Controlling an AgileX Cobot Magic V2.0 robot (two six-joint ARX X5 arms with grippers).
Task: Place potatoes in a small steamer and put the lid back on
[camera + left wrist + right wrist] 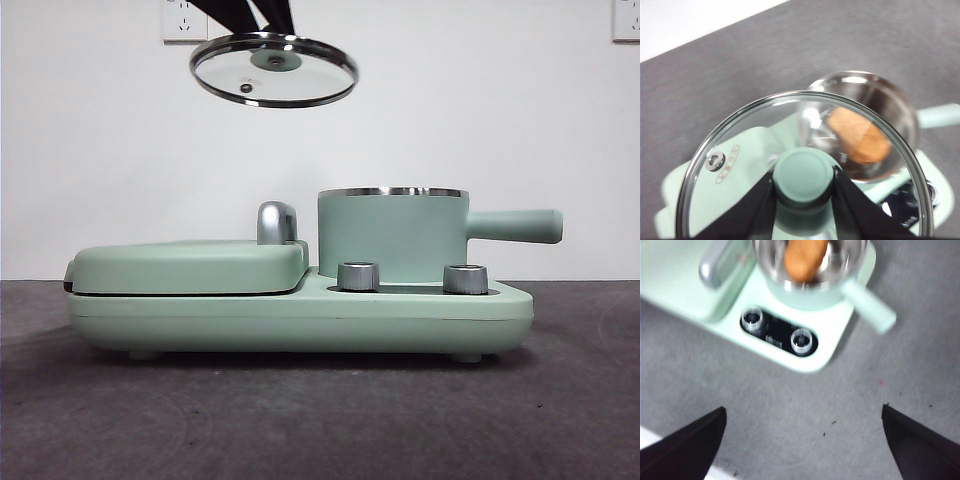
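Observation:
The small steamer (392, 233) stands on the right half of the green appliance, its handle pointing right. An orange-brown potato (859, 136) lies inside the steamer (875, 115), also seen in the right wrist view as the potato (804, 259) in the steamer (812, 290). My left gripper (803, 179) is shut on the knob of the glass lid (740, 165). In the front view the lid (273, 70) hangs tilted high above the griddle, up and left of the steamer. My right gripper (802, 440) is open and holds nothing, raised over the table in front of the appliance.
The flat green griddle cover (190, 265) with its chrome handle (276, 222) fills the appliance's left half. Two chrome dials (358, 276) sit on the base in front of the steamer. Dark grey table lies all around, a white wall behind.

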